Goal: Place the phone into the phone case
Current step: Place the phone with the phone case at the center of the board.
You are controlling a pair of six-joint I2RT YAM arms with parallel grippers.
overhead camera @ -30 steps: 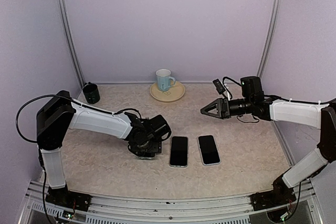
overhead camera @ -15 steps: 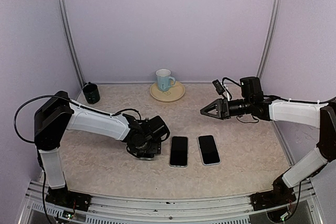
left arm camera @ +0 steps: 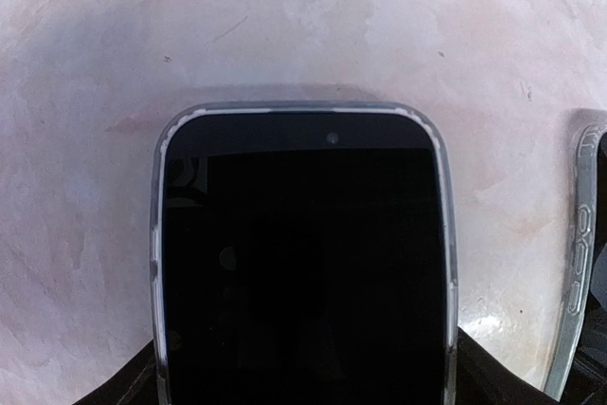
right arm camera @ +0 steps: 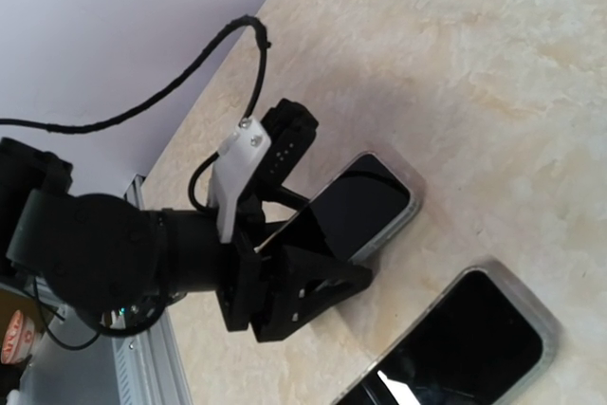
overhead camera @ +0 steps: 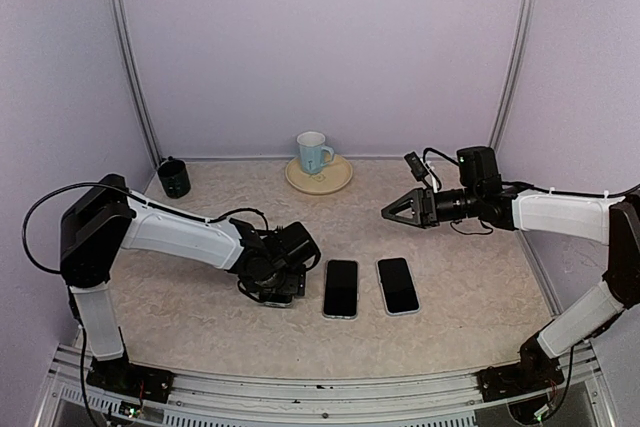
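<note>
Since the earlier view, the left arm has drawn slightly leftward and toward the bases, with its elbow lower. The right arm and the things lying on the table are unchanged.

The left gripper pinches the phone across its width at the near end, and the far end appears to rest on the table (from above, the wrist hides the phone almost wholly). Just right of the phone, not touching it, lies another phone in a clear case. The case is read from its translucent rim with button cut-outs in the left wrist view. A second slab lies just beside that phone.

The right gripper hangs high at far right, well apart from all three. Nothing shows in it, and whether its jaws are spread cannot be told.

Step in hand, as judged: setting the phone down on the table. To do it well:
- Keep the pinch on the side edges.
- Seat the far corners first, then lower the near end.
</note>
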